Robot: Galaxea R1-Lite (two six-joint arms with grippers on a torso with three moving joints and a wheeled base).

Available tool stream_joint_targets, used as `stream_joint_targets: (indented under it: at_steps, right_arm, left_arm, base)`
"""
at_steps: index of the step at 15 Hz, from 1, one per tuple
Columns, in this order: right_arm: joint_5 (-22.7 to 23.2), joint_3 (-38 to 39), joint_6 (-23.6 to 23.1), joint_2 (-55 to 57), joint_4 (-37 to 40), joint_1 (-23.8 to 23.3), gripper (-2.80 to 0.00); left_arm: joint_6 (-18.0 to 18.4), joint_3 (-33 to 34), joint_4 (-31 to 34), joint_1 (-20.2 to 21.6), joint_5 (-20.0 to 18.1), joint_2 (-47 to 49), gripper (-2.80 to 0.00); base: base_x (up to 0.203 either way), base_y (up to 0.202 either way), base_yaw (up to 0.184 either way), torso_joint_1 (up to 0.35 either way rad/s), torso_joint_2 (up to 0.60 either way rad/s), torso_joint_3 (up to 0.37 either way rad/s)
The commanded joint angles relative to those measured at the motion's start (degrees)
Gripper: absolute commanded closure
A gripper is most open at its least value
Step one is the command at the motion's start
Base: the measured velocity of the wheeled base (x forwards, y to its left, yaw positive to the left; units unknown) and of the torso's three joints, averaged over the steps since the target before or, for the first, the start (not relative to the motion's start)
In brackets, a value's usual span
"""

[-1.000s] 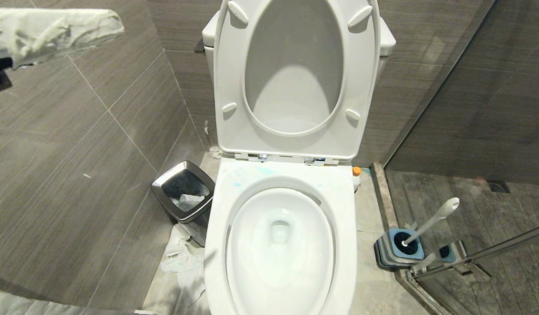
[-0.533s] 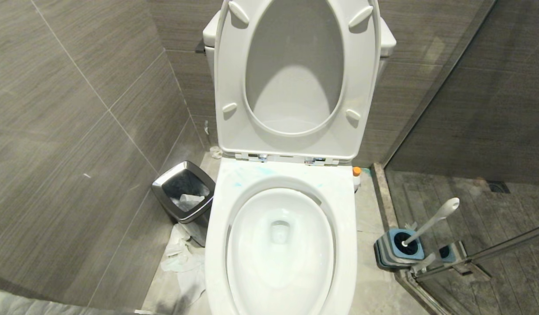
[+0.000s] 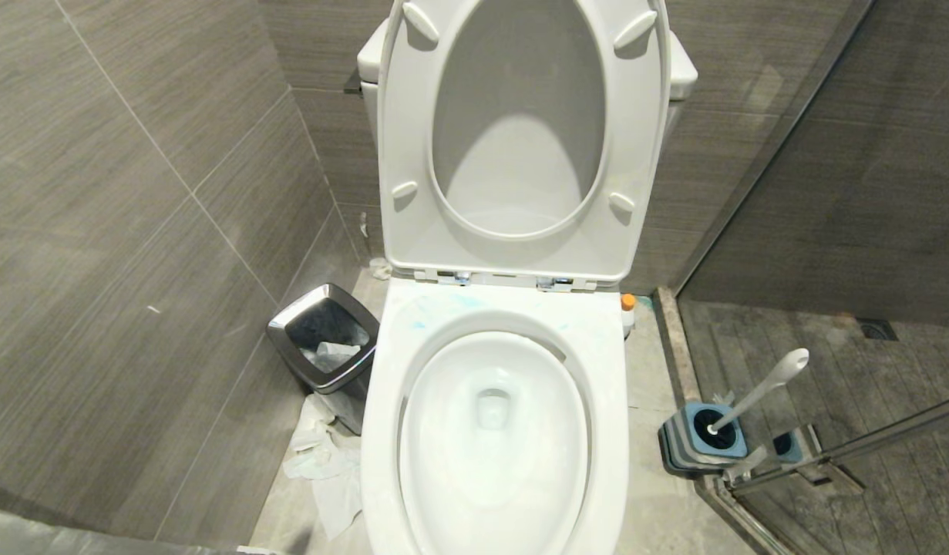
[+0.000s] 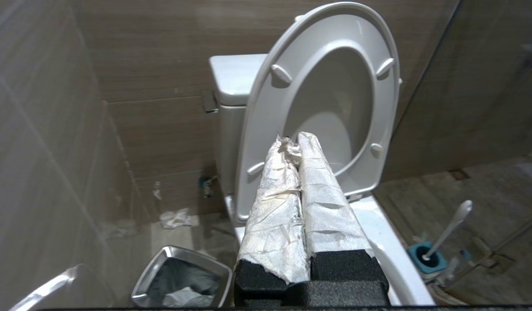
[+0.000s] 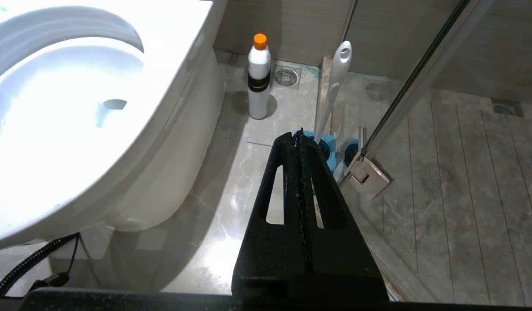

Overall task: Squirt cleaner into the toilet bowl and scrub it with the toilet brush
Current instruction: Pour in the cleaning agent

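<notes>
Gone from head view: left tool (image 4: pixel 298 140), closed, empty. Cleaner (image 5: pixel 259 75) light, slick; grab mid-body. Right tool (image 5: pixel 298 134) closed, parked.

Cleaner (image 3: pixel 627 310) half behind toilet bowl (image 3: pixel 605 432)

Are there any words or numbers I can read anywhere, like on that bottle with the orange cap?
None can be read.
The cleaner shows a white body and a dark band, with no letters or numbers visible.
The toilet bowl, the toilet brush and its blue holder show no printing.
The waste bin shows no label either.
</notes>
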Motion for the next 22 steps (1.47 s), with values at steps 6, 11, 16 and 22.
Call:
stream_joint_targets:
  at_steps: [6,11,16,22]
  right_arm:
    - [0.0,0.7,0.0,0.0,0.0,0.0,0.0]
    - [0.0,0.7,0.1,0.0,0.0,0.0,0.0]
    - [0.0,0.7,0.0,0.0,0.0,0.0,0.0]
    - [0.0,0.7,0.0,0.0,0.0,0.0,0.0]
  left_arm:
    - [-1.5,5.6,5.1,13.1,-15.1,-17.8,0.0]
    - [-1.5,13.2,5.9,15.1,-15.2,-29.6,0.0]
    - [-4.6,21.5,6.0,17.9,-15.5,-38.4,0.0]
    - [-4.9,27.9,5.4,18.0,-15.3,-43.5,0.0]
  base:
    - [0.0,0.0,0.0,0.0,0.0,0.0]
    - [0.0,0.0,0.0,0.0,0.0,0.0]
    - [0.0,0.0,0.0,0.0,0.0,0.0]
    - [0.0,0.0,0.0,0.0,0.0,0.0]
